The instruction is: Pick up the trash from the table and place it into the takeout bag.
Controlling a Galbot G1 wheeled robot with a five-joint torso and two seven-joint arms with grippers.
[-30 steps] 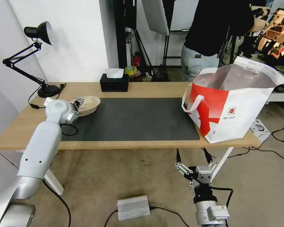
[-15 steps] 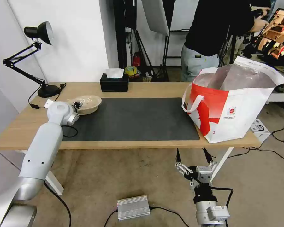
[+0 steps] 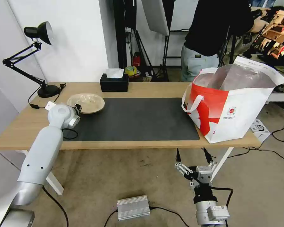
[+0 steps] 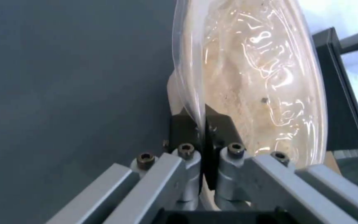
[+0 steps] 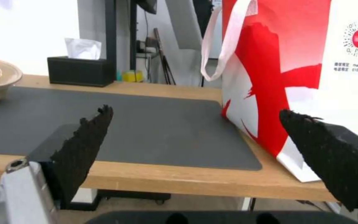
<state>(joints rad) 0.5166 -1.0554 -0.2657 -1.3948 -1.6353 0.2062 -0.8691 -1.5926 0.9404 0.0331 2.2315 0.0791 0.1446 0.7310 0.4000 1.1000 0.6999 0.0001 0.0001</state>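
A shallow beige bowl (image 3: pixel 86 102), one piece of the trash, with clear film over it sits tipped slightly toward the front at the left end of the dark mat (image 3: pixel 132 119) on the table (image 3: pixel 19 129). My left gripper (image 3: pixel 77 108) is at its near rim. In the left wrist view this gripper (image 4: pixel 204 124) is shut on the edge of the bowl (image 4: pixel 253 77). The white and red takeout bag (image 3: pixel 233 107) stands open at the table's right end. Below the table's front edge, my right gripper (image 3: pixel 192 156) hangs open and holds nothing; the right wrist view shows it (image 5: pixel 204 137) facing the bag (image 5: pixel 295 62).
A black tissue box (image 3: pixel 114 82) stands at the table's back edge and a black desk lamp (image 3: pixel 38 63) at the back left. A metal box (image 3: pixel 133 207) with cables lies on the floor. A person stands behind the table.
The bowl was on the table by my open left gripper; the gripper has now shut on its edge. The left wrist shifted slightly. The right arm stayed still.
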